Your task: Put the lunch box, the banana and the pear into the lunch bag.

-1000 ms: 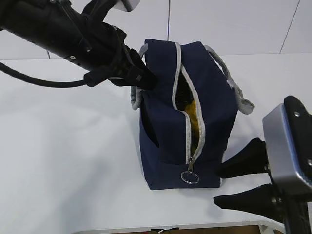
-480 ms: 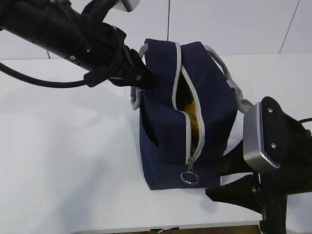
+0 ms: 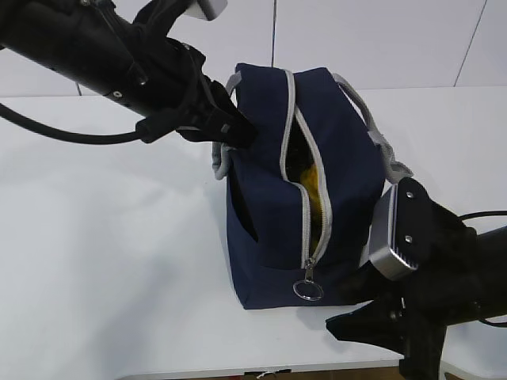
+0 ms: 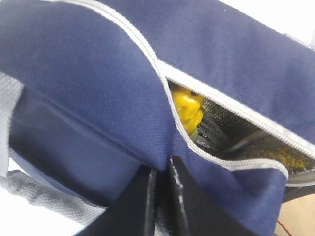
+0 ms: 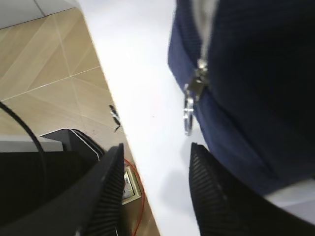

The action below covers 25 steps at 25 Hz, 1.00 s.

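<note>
Reaching in from the near right edge of the desk (image 3: 95,261), the right hand (image 3: 366,305) had slid leftward since the earlier frames, so that its black fingers (image 3: 356,326) now lay just in front of the lunch bag's near right corner, where a second before they had been only slightly farther to the right. In the right wrist view the two ribbed fingers stood spread apart with nothing between them, and the ring pull (image 5: 188,115) hung just beyond their tips, not touched. The lunch bag (image 3: 305,190) stood upright on the desk exactly where it had been, its grey zipper (image 3: 305,202) open along most of the top and down the near end, the ring pull dangling at the bottom. Through the gap a yellow fruit (image 4: 187,109) showed inside against a silvery lining; whether it was the banana or the pear could not be told. Farther back, the left hand (image 4: 160,196) had not shifted: its fingers were clenched on the navy fabric at the bag's upper left edge, beside the grey handle (image 3: 224,162).
</note>
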Tool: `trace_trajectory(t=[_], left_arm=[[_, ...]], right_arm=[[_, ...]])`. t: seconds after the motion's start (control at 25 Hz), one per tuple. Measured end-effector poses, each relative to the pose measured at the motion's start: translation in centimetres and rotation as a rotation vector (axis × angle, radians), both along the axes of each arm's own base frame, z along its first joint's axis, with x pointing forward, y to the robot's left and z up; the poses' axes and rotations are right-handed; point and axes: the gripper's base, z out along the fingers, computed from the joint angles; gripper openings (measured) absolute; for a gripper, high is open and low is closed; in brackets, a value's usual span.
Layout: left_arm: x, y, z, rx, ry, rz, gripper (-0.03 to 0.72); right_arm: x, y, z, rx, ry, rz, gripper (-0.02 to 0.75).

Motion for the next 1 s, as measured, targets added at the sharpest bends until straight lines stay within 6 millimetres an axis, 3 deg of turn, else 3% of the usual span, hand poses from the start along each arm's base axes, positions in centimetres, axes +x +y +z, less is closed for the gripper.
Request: trace_trajectory(t=[0.64, 1.0], left_arm=[[0.0, 0.0, 0.0, 0.000, 0.002, -0.002, -0.004], [0.0, 0.0, 0.0, 0.000, 0.002, -0.002, -0.004]], right_arm=[[1.7, 0.6, -1.8, 0.067, -0.022, -0.053, 0.370], [2.2, 1.0, -1.8, 0.122, -0.063, -0.061, 0.370]])
